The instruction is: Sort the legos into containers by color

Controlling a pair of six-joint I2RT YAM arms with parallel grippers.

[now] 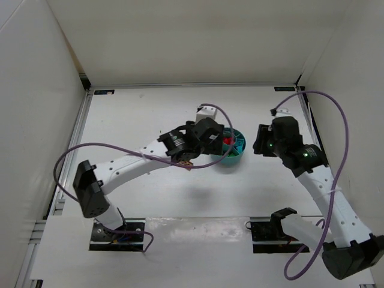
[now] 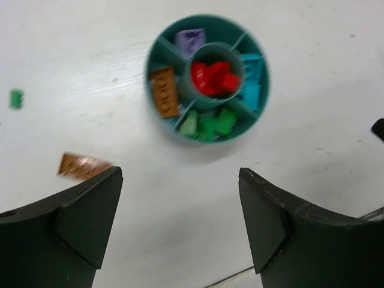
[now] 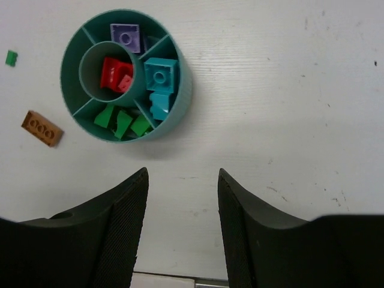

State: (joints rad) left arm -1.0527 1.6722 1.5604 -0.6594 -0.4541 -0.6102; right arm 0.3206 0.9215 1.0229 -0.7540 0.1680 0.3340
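Note:
The round teal bowl stands mid-table. In the left wrist view its rim encloses red bricks in the central cup, a purple brick, an orange brick, teal bricks and green bricks in separate compartments. A loose orange brick and a small loose green brick lie on the table left of the bowl. My left gripper is open and empty, above the table just before the bowl. My right gripper is open and empty, right of the bowl.
The loose orange brick and the green brick also show in the right wrist view. White walls enclose the table on three sides. In the top view the left gripper overlaps the bowl's left side and the right gripper hangs beside its right.

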